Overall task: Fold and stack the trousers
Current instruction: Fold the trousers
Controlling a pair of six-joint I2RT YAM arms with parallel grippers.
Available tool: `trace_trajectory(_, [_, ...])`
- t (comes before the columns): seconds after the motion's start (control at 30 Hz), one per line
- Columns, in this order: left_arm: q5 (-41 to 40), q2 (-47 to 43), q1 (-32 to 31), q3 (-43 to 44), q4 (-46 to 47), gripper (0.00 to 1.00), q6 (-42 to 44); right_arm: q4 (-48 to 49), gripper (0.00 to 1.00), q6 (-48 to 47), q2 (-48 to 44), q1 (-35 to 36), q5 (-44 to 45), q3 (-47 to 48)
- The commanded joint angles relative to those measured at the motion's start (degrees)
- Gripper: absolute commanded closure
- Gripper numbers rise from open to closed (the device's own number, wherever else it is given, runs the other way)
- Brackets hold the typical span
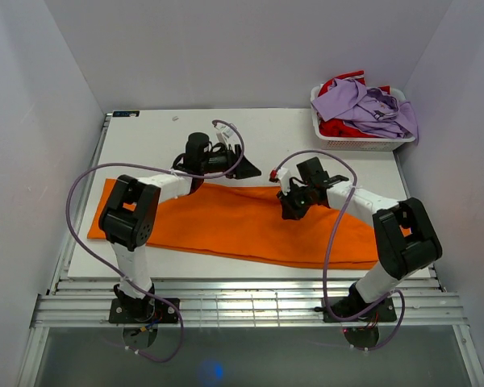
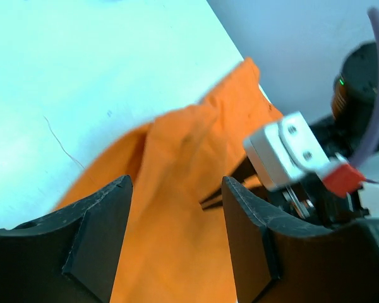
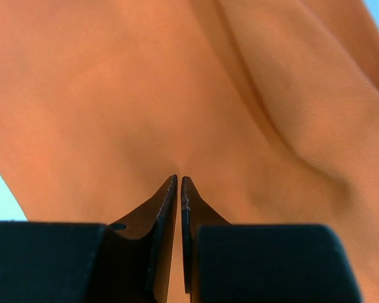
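Lying lengthwise across the table (image 1: 145, 137), the trousers (image 1: 226, 226) run from a left end just beside the left arm's elbow to a right end under the right arm's forearm. The long axis goes side to side and slants a little nearer toward the right. They look already doubled into one long flat band. The left gripper (image 1: 246, 171) hangs at the far edge of that band, left of its middle. In the left wrist view its jaws stand well apart with nothing between them, only orange cloth and a strip of bare tabletop below (image 2: 175, 189). Further right, the right gripper (image 1: 293, 205) is down on the cloth, inside the far edge. Its wrist view shows the jaws drawn together to a hairline gap (image 3: 179, 180), tips against the cloth, and soft creases running in toward them. It seems to pinch a thin tuck of fabric, though the tuck itself is hidden by the tips. What the next move hangs on, as I judge it, is that the garment stretches sideways away from both claws. A fold across the length means carrying one end toward the other, and each arm is nearer its own end. Well apart at the far right corner sits a white basket (image 1: 356, 145) holding a lilac shirt (image 1: 367, 105).
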Motion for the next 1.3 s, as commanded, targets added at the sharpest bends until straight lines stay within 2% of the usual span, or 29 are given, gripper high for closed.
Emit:
trace_trajectory(0.0, [-5.63, 3.76, -0.38, 4.67, -4.49, 0.30, 3.18, 0.85, 0.88, -0.62, -2.42, 0.15, -2.57, -0.91])
trace_trajectory(0.2, [-4.07, 9.40, -0.82, 9.61, -7.56, 0.32, 2.56, 1.91, 0.84, 2.80, -6.55, 0.06, 1.28, 1.63])
trace_trajectory(0.33, [-0.11, 8.00, -2.31, 5.67, -8.18, 0.38, 3.52, 2.26, 0.82, 5.09, -9.01, -1.34, 3.40, 3.92])
trace_trajectory(0.5, [2.00, 5.80, -4.07, -0.05, -9.67, 0.46, 4.23, 2.43, 0.80, 6.94, -7.62, -2.66, 6.13, 8.13])
trace_trajectory(0.67, [1.13, 2.90, -6.00, -6.90, -9.68, 0.62, 8.52, 0.95, 0.78, 7.99, -3.58, -2.75, 8.23, 12.96])
trace_trajectory(0.83, [-3.17, 0.70, -7.93, -7.72, -10.81, 0.73, 11.96, -3.35, 0.78, 9.49, 1.51, -2.05, 11.05, 18.41])
trace_trajectory(1.0, [-12.49, 2.36, -11.19, -2.02, -21.60, 0.93, 16.71, -6.35, 0.78, 10.11, 4.25, -0.21, 13.77, 18.34])
trace_trajectory(1.1, [-16.35, 6.22, -12.15, 2.46, -28.45, 0.99, 18.02, -8.19, 0.77, 10.19, 7.49, 2.60, 19.63, 18.42])
trace_trajectory(1.17, [-17.76, 7.19, -12.42, 3.71, -29.09, 1.00, 18.03, -8.46, 0.77, 10.45, 8.90, 3.48, 21.14, 18.77])
trace_trajectory(1.27, [-20.14, 7.64, -12.86, 4.59, -30.86, 1.00, 17.77, -9.34, 0.72, 11.24, 11.63, 4.80, 27.99, 20.44])
